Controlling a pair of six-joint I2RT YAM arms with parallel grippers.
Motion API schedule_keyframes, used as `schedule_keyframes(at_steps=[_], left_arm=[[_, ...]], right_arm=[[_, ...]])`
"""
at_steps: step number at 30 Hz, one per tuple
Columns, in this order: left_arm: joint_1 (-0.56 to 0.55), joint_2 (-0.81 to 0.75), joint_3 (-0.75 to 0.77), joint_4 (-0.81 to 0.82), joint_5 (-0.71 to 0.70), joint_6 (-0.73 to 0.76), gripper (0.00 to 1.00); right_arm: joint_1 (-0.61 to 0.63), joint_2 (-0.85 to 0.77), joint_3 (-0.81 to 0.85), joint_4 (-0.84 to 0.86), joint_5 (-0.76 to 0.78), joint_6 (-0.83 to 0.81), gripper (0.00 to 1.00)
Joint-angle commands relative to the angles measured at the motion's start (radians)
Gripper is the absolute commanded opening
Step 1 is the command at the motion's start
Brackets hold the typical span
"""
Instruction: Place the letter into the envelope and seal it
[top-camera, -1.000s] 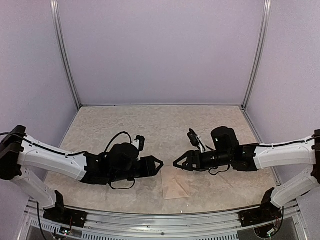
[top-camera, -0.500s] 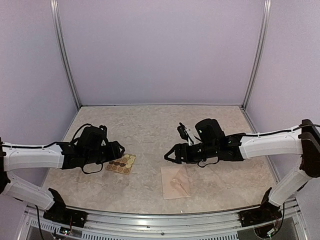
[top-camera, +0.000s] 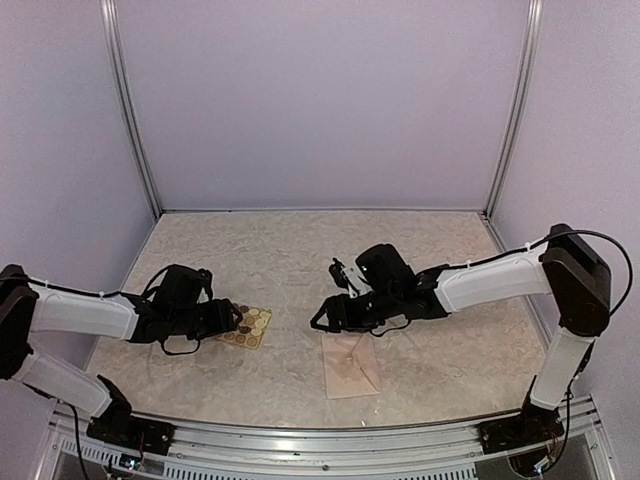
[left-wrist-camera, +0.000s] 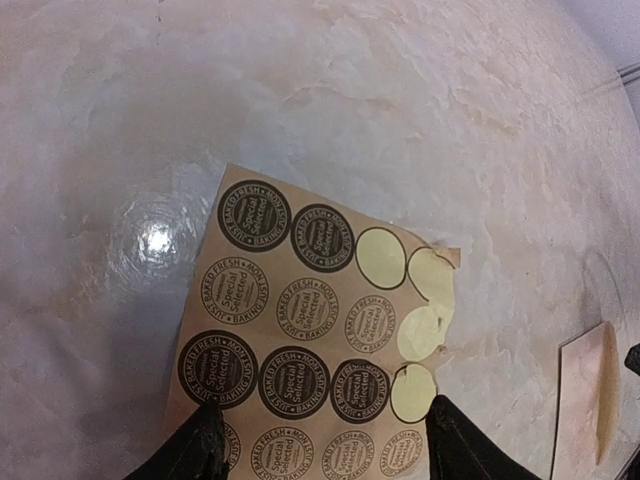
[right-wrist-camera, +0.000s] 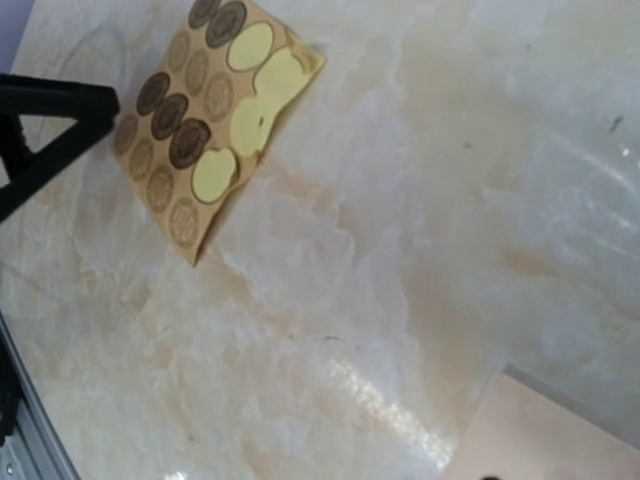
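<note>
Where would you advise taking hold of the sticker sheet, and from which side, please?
The sticker sheet lies flat on the table, so only an edge can be pinched. I would take the ragged edge beside the empty spots, where a corner seems slightly lifted, coming in low from the envelope side. The open left end effector is closest.

The top camera sits high beyond the table's (top-camera: 300, 240) six o'clock edge, facing twelve and far enough to take it all in, while both wrist cameras look steeply down from close by, sharing the sticker sheet (left-wrist-camera: 310, 340), the left nearer, and the envelope's (left-wrist-camera: 585, 400) edge toward four o'clock
</note>
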Motion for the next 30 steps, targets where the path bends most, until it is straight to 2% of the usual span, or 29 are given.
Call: schedule_keyframes(at_steps=[1,7,20,30], left_arm=[[0.007,0.048,-0.026,0.079,0.029,0.027,0.62],[-0.014,0.096,-0.073,0.153,0.071,-0.002,0.55],[-0.238,0.113,-0.114,0.201,-0.006,-0.148,0.53],[-0.312,0.112,-0.101,0.214,-0.037,-0.205,0.53]], right_arm=[[0.010,0.027,0.025,0.017,-0.018,-0.008,0.63],[0.009,0.049,0.035,0.021,-0.013,0.000,0.63],[-0.004,0.184,0.125,0.043,-0.020,0.036,0.60],[-0.004,0.291,0.177,0.068,-0.067,0.068,0.58]])
